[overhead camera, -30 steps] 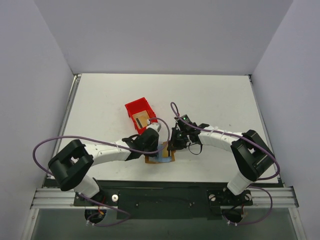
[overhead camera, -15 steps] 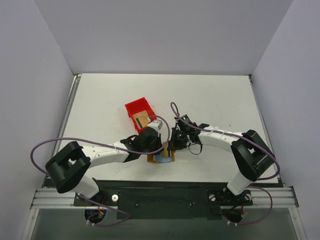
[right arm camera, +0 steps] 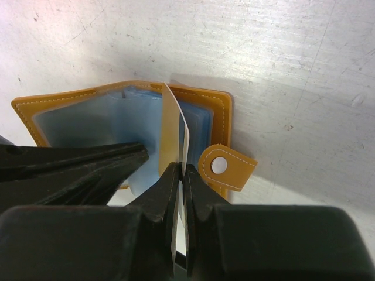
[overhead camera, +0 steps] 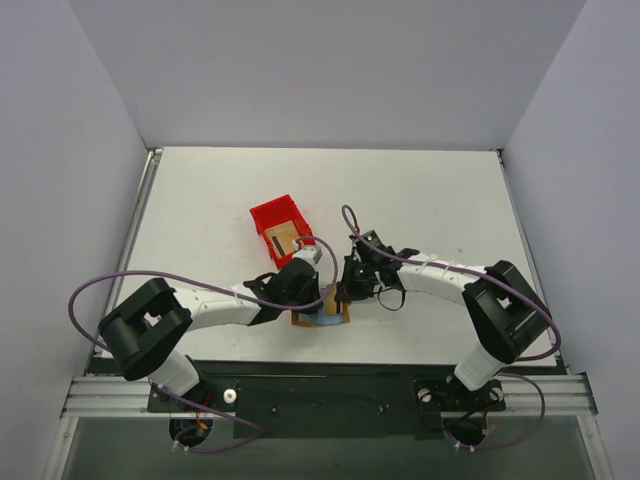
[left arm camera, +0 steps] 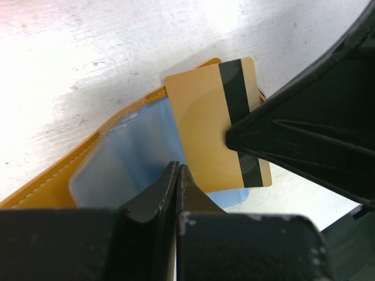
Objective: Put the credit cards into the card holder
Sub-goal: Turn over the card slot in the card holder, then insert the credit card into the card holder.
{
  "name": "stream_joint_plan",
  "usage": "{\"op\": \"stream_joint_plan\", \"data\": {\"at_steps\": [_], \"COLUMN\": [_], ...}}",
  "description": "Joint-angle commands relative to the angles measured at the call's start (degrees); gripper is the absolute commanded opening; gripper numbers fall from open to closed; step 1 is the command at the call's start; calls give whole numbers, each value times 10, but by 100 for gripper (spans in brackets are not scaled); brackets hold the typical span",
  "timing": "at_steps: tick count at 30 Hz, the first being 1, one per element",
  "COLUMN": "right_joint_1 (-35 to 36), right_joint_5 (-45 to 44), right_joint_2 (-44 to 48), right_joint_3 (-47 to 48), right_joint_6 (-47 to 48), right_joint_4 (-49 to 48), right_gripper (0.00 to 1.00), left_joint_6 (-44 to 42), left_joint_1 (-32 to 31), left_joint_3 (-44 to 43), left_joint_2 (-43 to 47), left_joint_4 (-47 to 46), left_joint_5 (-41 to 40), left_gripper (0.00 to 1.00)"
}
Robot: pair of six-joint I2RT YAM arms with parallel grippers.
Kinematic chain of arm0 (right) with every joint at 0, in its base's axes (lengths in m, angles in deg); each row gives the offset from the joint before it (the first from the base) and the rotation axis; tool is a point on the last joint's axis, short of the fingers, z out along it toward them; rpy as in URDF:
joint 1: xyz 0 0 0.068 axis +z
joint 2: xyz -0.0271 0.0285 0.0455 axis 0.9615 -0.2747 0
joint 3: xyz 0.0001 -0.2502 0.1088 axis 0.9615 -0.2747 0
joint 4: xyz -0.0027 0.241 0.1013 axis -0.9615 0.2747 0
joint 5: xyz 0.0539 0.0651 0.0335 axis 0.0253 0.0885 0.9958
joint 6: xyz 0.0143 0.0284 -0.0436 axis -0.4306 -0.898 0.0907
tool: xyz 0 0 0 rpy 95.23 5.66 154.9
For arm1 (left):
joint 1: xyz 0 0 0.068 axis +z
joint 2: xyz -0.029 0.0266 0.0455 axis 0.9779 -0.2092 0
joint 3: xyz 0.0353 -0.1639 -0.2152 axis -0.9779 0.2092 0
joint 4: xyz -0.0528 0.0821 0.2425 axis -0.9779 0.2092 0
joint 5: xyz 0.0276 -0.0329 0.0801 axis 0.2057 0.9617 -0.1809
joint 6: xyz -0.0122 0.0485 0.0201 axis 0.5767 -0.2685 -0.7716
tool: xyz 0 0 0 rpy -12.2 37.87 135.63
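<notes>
The card holder (overhead camera: 322,319) lies open near the table's front edge, an orange-tan wallet (right arm camera: 214,115) with a blue inner panel (left arm camera: 126,157) and a snap tab (right arm camera: 227,167). My right gripper (right arm camera: 180,171) is shut on a golden credit card (right arm camera: 171,132), which stands on edge with its far end against the blue sleeves. In the left wrist view the card (left arm camera: 202,132) shows its black stripe. My left gripper (left arm camera: 177,168) is shut, its tips pinching the blue sleeve's edge. In the top view both grippers, left (overhead camera: 316,306) and right (overhead camera: 343,296), meet over the holder.
A red plastic bin (overhead camera: 270,218) stands just behind the left gripper with another tan card (overhead camera: 284,238) inside it. The right arm's dark finger (left arm camera: 304,137) fills the right of the left wrist view. White walls enclose the table.
The left arm's elbow shifted slightly right and back; both grippers, the card and the holder stay where they were.
</notes>
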Motion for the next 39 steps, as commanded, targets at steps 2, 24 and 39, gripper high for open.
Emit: {"op": "stream_joint_plan", "data": {"at_steps": [2,24,39], "right_joint_1": [5,4,4], "right_joint_5": [-49,-58,-59], "right_joint_2": [12,39,39], "right_joint_3": [-26,-46,-46], "right_joint_6": [22,29,33], "right_joint_4": [74,98,98], "right_gripper": [0,0,0], "left_joint_6": [3,8,14], "left_joint_1": [15,17,33], "left_joint_3": [13,24,37], "left_joint_2": [22,12,41], "left_joint_4": [36,76,109], "left_joint_5": [-40,-52,-60], "left_gripper": [0,0,0]}}
